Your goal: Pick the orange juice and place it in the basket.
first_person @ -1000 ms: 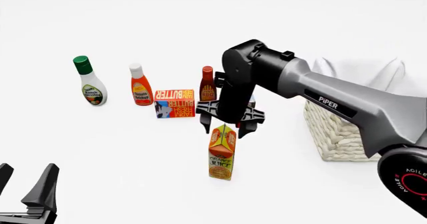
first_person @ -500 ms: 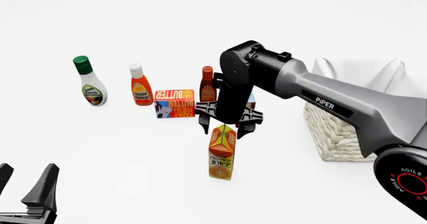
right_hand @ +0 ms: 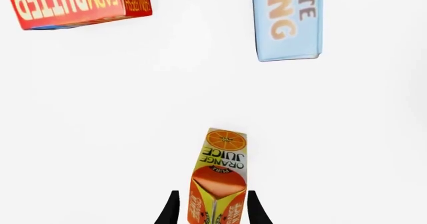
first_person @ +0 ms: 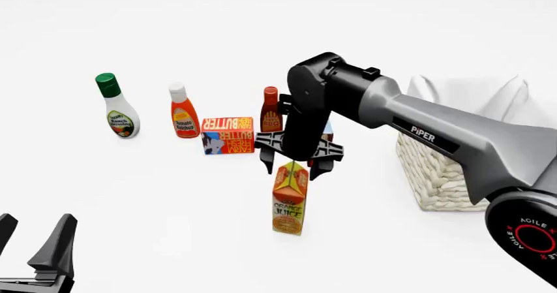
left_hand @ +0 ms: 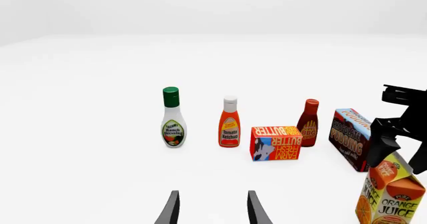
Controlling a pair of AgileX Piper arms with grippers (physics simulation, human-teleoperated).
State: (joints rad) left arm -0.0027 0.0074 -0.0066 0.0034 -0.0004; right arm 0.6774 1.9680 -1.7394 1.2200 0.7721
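Note:
The orange juice [first_person: 290, 198] carton stands upright in the middle of the table, also seen as orange juice [left_hand: 391, 194] and orange juice [right_hand: 217, 176]. My right gripper [first_person: 293, 168] is open and points down. Its fingers stand on either side of the carton's gable top, seen close up at the right gripper [right_hand: 213, 209]. The cream wicker basket [first_person: 435, 175] with white cloth lining stands to the right, partly behind the right arm. My left gripper [first_person: 30, 237] is open and holds nothing at the near left corner, far from the carton; left gripper [left_hand: 213, 206].
A row of groceries stands behind the carton: ranch dressing bottle [first_person: 116, 107], ketchup bottle [first_person: 182, 113], butter box [first_person: 228, 135] and BBQ sauce bottle [first_person: 270, 110]. The chocolate pudding box [left_hand: 350, 139] is mostly hidden behind the right arm in the front view.
The right arm has shifted only slightly while its gripper stays around the carton's top. The carton and the left arm have not moved.

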